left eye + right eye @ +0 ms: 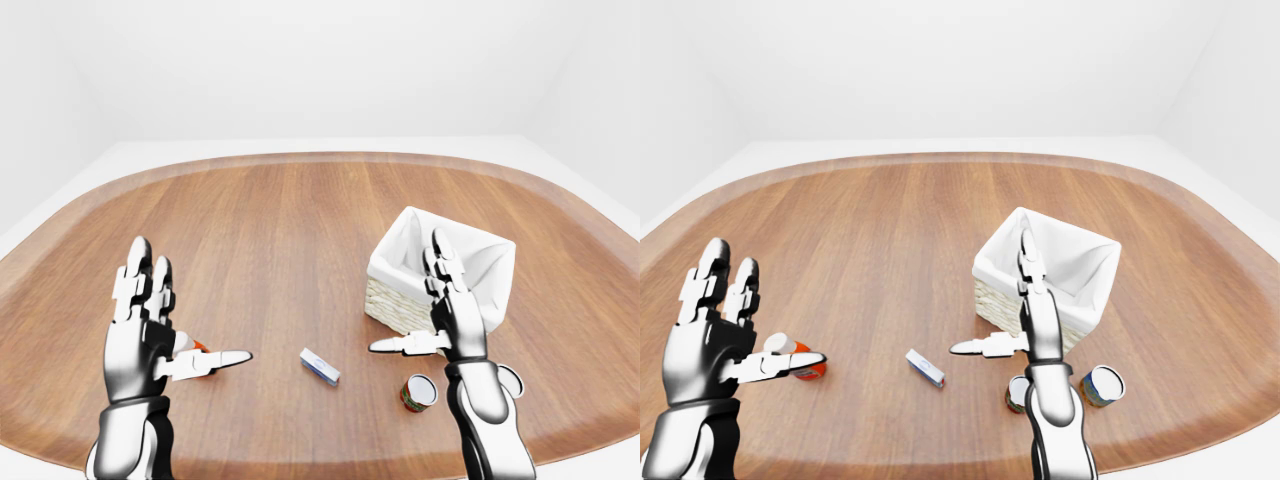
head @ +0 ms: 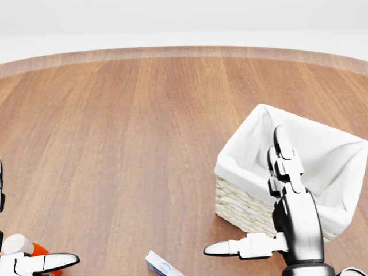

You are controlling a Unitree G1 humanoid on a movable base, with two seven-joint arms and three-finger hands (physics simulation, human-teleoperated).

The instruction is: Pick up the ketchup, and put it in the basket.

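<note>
The ketchup [image 1: 795,358], a red bottle with a white cap, lies on its side on the wooden table at the lower left. My left hand [image 1: 180,320] is open, fingers pointing up and thumb stretched out over the bottle, not closed round it. The bottle also shows in the head view [image 2: 26,247], at the bottom left corner. The wicker basket [image 1: 390,305] with a white cloth liner stands at the right. My right hand [image 1: 410,295] is open and empty, held upright over the basket's near side.
A small white and blue box [image 1: 320,366] lies between the hands. A red-labelled can [image 1: 418,392] stands by my right forearm, and a second can [image 1: 1102,385] is to its right. The table's curved edge [image 1: 300,462] runs along the bottom.
</note>
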